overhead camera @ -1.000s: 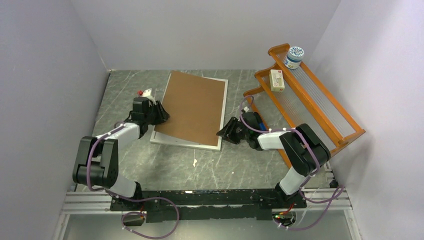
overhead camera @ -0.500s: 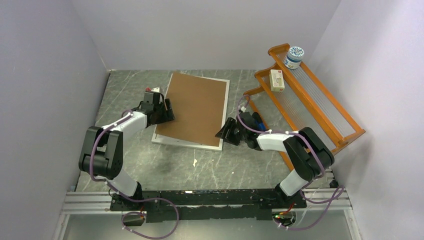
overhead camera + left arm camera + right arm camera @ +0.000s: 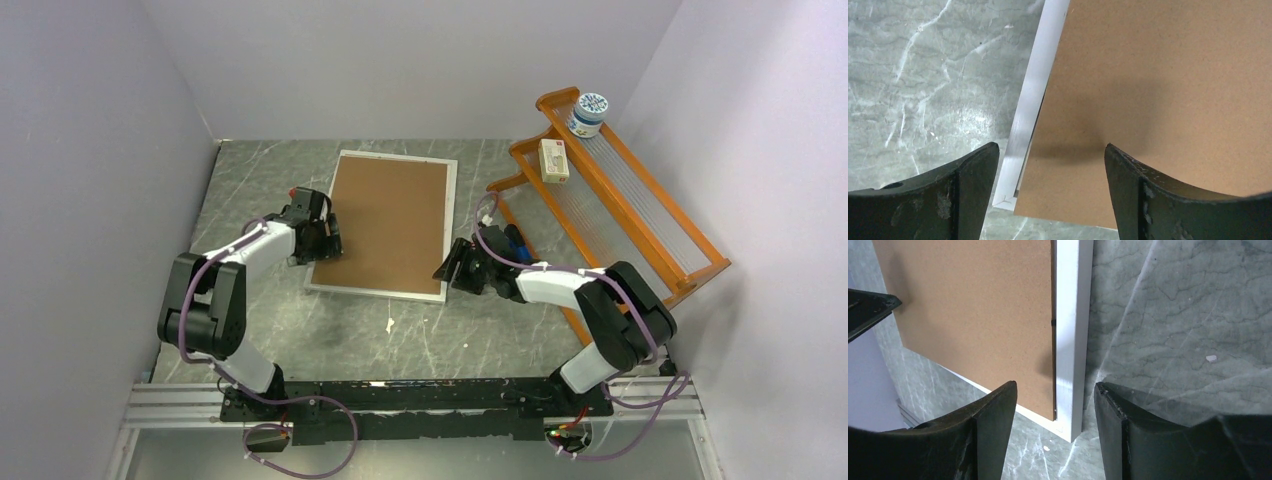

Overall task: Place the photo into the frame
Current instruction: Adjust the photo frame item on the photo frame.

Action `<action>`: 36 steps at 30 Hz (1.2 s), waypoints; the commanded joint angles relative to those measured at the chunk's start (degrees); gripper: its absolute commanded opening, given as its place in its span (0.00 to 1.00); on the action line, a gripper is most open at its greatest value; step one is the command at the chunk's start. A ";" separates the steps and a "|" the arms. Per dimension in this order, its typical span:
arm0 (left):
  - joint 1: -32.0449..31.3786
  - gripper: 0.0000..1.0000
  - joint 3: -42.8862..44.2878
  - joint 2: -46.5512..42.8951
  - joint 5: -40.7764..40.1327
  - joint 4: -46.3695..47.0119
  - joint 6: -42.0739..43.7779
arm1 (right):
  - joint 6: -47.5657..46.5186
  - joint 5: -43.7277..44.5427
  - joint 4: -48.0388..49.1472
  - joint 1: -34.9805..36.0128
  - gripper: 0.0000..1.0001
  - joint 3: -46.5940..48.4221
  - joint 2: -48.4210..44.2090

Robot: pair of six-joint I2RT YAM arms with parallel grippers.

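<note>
The frame (image 3: pixel 449 215) lies flat on the table, its thin silvery-white rim showing around a plain brown backing board (image 3: pixel 385 218). The photo is hidden. My left gripper (image 3: pixel 320 242) is open and empty over the frame's near-left corner. In the left wrist view the board (image 3: pixel 1158 75) overlaps the rim (image 3: pixel 1030 100) at that corner, and my gripper (image 3: pixel 1052 150) straddles the board's edge. My right gripper (image 3: pixel 452 270) is open and empty at the near-right corner. In the right wrist view my gripper (image 3: pixel 1055 385) straddles the rim (image 3: pixel 1068 330), with the board (image 3: pixel 973 300) seated inside it.
An orange wooden rack (image 3: pixel 640 215) stands at the right, close behind the right arm, with a round jar (image 3: pixel 588 113) and a small box (image 3: pixel 553 160) on it. A small white scrap (image 3: pixel 388 324) lies on the table before the frame. Walls close in on left, back and right.
The backing board has swung from skewed across the frame to nearly square with the rim. My left gripper moved along the frame's left side and now sits at its near-left corner.
</note>
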 commanded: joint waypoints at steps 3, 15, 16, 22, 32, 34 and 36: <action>-0.09 0.83 1.88 -6.28 2.61 -2.33 0.38 | -3.35 2.40 -6.15 0.23 0.63 1.19 -1.96; 2.86 0.84 0.19 -13.82 3.90 -6.41 -9.42 | -6.01 2.26 -7.51 0.21 0.64 5.01 -2.94; 3.41 0.84 -0.58 -14.54 4.12 -7.00 -11.25 | -6.62 3.22 -8.16 0.19 0.64 6.29 -3.21; 5.18 0.78 -7.04 -21.29 8.22 -8.92 -16.79 | -10.03 7.72 -13.82 0.23 0.65 13.22 -3.04; 5.59 0.75 -12.13 -22.07 13.25 -8.59 -21.52 | -8.85 7.26 -13.22 0.19 0.65 12.78 -2.00; 5.59 0.75 -12.45 -20.73 12.18 -7.71 -21.84 | -8.71 7.15 -12.98 0.18 0.65 12.26 -2.13; 5.59 0.75 -12.89 -19.95 11.89 -5.79 -21.78 | -8.53 7.15 -12.95 0.18 0.65 12.12 -2.17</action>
